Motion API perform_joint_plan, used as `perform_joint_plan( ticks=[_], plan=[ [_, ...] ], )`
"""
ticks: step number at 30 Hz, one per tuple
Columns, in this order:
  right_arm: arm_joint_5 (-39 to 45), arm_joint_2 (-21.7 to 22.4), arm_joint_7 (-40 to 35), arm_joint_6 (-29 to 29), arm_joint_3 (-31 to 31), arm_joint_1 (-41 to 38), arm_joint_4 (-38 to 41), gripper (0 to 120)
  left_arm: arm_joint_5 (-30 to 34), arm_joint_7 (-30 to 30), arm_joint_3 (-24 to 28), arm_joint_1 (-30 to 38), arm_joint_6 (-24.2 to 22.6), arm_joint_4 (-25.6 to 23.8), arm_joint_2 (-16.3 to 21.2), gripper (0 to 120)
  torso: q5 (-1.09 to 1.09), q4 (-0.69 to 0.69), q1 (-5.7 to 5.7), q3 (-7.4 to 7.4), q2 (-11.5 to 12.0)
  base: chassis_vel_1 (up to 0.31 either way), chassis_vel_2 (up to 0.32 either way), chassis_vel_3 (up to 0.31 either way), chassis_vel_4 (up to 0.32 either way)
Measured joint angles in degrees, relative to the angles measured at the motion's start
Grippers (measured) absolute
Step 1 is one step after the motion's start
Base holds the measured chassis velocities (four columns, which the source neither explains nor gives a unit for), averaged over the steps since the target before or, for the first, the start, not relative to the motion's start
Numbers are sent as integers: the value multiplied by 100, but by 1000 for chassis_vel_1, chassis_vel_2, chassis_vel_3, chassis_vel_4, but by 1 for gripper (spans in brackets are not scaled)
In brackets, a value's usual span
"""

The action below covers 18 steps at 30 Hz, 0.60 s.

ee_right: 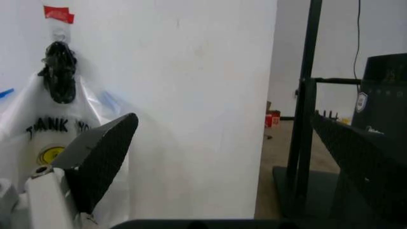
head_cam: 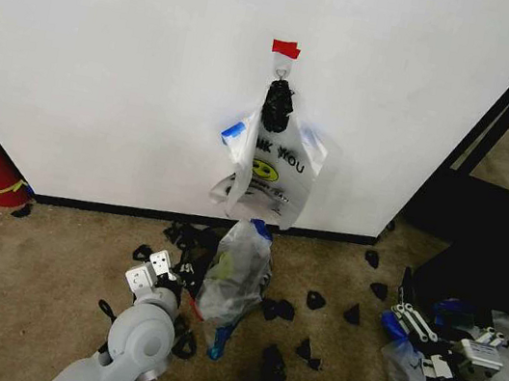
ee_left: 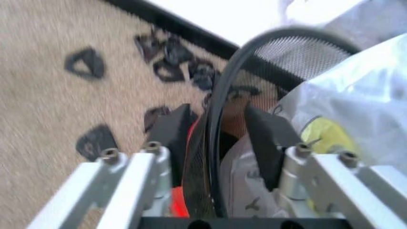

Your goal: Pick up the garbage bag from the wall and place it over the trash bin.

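On wall, below red tape piece: garbage bag, white translucent plastic, hung from a metal hook by its bunched dark handles, clear of the floor.

Lettering, right wrist view: black "THANK YO…", cut off by that arm's own finger; yellow smiley face beneath. Head view reads "…NK YOU", with further small print under the smiley, illegible. Blue patches at the bag's upper corners.

Trash bin: on the floor under the hanging bag, near the black baseboard, black rim and dark mesh showing in the left wrist view, a second, crumpled bag rising out of it. Black scraps scattered around on the floor.

Left pincer: low at the bin, fingers either side of its rim, partly open.

Right pincer: fingers spread wide, empty, well apart from the hanging bag and facing the bare wall to the right of it.

Step, as judged: left pincer at the bin, not gripping it; bag not yet picked. Next move calls for the right arm to reach the bag near its handles, close on the thin plastic and lift it off the hook.
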State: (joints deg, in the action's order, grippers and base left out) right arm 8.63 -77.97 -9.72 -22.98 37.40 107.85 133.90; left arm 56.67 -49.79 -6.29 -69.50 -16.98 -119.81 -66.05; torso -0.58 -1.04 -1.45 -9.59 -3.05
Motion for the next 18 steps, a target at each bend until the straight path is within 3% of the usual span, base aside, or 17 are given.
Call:
perform_joint_plan(
  ticks=[4, 8, 11, 12, 16, 18],
  plan=[
    [-43, 6, -2, 35, -49, -43, -1, 100, -427, 116, -182, -94, -82, -282, 196, 54, 0, 1, 0, 0, 0, 0, 0, 0, 0],
    [-137, 12, -279, 289, -34, -123, -110, 100, -1060, 594, -245, -76, -144, -844, 661, 71, 0, 2, 0, 0, 0, 0, 0, 0, 0],
    [-84, 18, -650, 663, 72, -208, -170, 100, -1886, 1193, 122, 59, -470, -1164, 1012, 84, 0, 0, 0, 0, 0, 0, 0, 0, 0],
    [-84, 18, -650, 663, 72, -208, -170, 100, -1886, 1193, 122, 59, -470, -1164, 1012, 84, 0, 0, 0, 0, 0, 0, 0, 0, 0],
    [104, 40, -953, 1037, 259, -341, -186, 100, -3236, 2037, 879, 419, -1065, -1083, 1389, 98, 0, 1, 0, 0, 0, 0, 0, 0, 0],
    [151, 55, -1060, 1153, 314, -400, -205, 100, -3481, 2244, 1252, 744, -1317, -994, 1466, 100, 0, 1, 0, 0, 0, 0, 0, 0, 0]
  ],
)
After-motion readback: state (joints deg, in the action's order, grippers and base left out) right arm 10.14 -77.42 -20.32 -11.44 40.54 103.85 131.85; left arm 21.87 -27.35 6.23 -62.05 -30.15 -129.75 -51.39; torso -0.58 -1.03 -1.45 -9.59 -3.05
